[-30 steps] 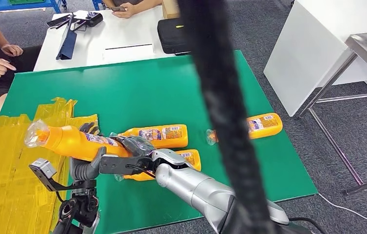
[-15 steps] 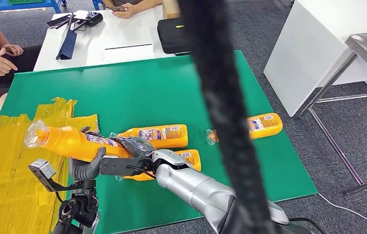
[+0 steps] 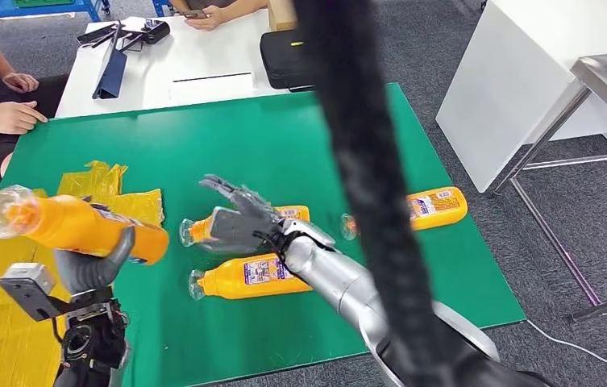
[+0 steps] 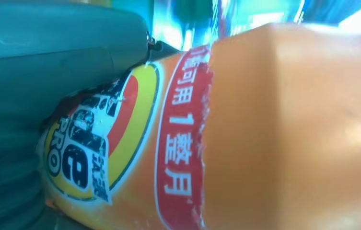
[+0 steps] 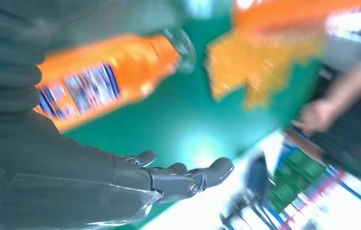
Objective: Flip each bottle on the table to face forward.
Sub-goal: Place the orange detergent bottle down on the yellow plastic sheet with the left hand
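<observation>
Bottles, orange, four counted: one bottle is gripped by the left hand and carried clear of the green table, while two bottles lie directly beneath the right hand, whose fingers are spread and hold nothing, and a fourth bottle lies well beyond it. A slip of the held item is judged possible, the smooth body being held around its middle only. Label legible in part: "PRO" and "1", remainder in Chinese characters

Three bottles lie on the table.
</observation>
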Action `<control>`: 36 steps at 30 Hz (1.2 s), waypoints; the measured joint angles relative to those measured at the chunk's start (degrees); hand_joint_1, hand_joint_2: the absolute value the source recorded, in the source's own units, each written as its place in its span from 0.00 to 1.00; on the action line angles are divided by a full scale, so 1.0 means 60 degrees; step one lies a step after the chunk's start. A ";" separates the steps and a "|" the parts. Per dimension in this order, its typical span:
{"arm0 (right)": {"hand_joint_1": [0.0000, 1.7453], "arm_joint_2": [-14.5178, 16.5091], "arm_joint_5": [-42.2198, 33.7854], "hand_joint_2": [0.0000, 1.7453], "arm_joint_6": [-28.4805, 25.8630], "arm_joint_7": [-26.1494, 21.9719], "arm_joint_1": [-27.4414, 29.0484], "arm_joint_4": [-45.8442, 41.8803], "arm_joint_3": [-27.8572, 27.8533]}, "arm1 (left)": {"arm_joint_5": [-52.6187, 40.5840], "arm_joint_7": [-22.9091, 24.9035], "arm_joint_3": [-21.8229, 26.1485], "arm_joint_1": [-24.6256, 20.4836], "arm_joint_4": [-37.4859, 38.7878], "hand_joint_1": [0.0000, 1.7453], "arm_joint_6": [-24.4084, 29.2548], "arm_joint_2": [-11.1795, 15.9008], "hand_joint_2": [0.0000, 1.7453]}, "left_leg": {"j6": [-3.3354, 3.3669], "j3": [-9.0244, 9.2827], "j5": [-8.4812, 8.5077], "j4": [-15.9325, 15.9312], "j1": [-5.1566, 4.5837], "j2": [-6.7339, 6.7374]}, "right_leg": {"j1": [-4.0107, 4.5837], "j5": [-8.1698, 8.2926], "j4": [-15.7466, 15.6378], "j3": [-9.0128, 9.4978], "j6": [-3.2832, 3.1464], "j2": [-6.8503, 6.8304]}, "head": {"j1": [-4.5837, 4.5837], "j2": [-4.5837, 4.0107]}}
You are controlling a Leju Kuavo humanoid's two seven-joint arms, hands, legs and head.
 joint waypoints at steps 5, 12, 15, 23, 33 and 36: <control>0.00 -0.0818 0.0359 0.00 0.0781 -0.0179 0.0432 -0.1591 -0.1416 | -0.1958 -0.0003 0.0474 0.0269 -0.1449 1.00 0.3764 0.0543 1.00 | -0.0001 -0.0003 -0.0002 0.0000 0.0001 -0.0019 | 0.0001 -0.0002 -0.0002 -0.0002 -0.0001 -0.0010 | -0.0003 0.0000; 0.00 -0.1546 0.0554 1.00 0.1376 -0.0218 0.1075 -0.3238 -0.2399 | -0.5261 0.0010 0.1443 0.0253 -0.1670 1.00 0.4439 0.0704 1.00 | 0.0001 -0.0005 0.0002 -0.0001 -0.0005 -0.0046 | 0.0000 -0.0001 -0.0006 -0.0002 -0.0001 -0.0035 | 0.0001 0.0000; 0.00 -0.1818 0.0994 1.00 0.1261 -0.0301 0.1458 -0.3797 -0.2495 | -0.7009 0.0021 0.1759 0.0027 -0.0629 1.00 0.4444 0.0856 1.00 | 0.0014 -0.0001 0.0011 -0.0001 -0.0013 -0.0065 | -0.0001 -0.0001 -0.0008 0.0007 0.0000 -0.0056 | 0.0000 0.0000; 0.00 -0.2549 0.2418 1.00 0.1169 -0.0048 0.2786 -0.4756 -0.1792 | -1.3907 0.1115 0.3770 0.0198 0.2536 1.00 0.4437 0.1092 1.00 | 0.0005 -0.0009 0.0002 -0.0003 -0.0008 -0.0002 | -0.0002 -0.0003 -0.0006 -0.0012 -0.0003 -0.0008 | 0.0000 0.0000; 0.00 -0.2899 0.3511 1.00 -0.0078 0.1407 0.3547 -0.4688 -0.0042 | -1.3624 0.3598 0.2445 0.0048 0.4858 1.00 0.4580 0.2371 1.00 | -0.0027 0.0025 -0.0015 -0.0013 -0.0004 -0.0028 | -0.0007 -0.0012 -0.0001 0.0018 -0.0014 -0.0018 | -0.0003 0.0000; 0.00 -0.2899 0.3611 1.00 -0.0080 0.1525 0.3579 -0.4662 0.0143 | -1.3751 0.3610 0.2312 -0.0025 0.5124 0.79 0.4594 0.2511 1.00 | -0.0032 0.0051 -0.0011 -0.0015 -0.0003 -0.0048 | -0.0006 -0.0014 0.0002 0.0054 -0.0017 -0.0023 | -0.0004 0.0000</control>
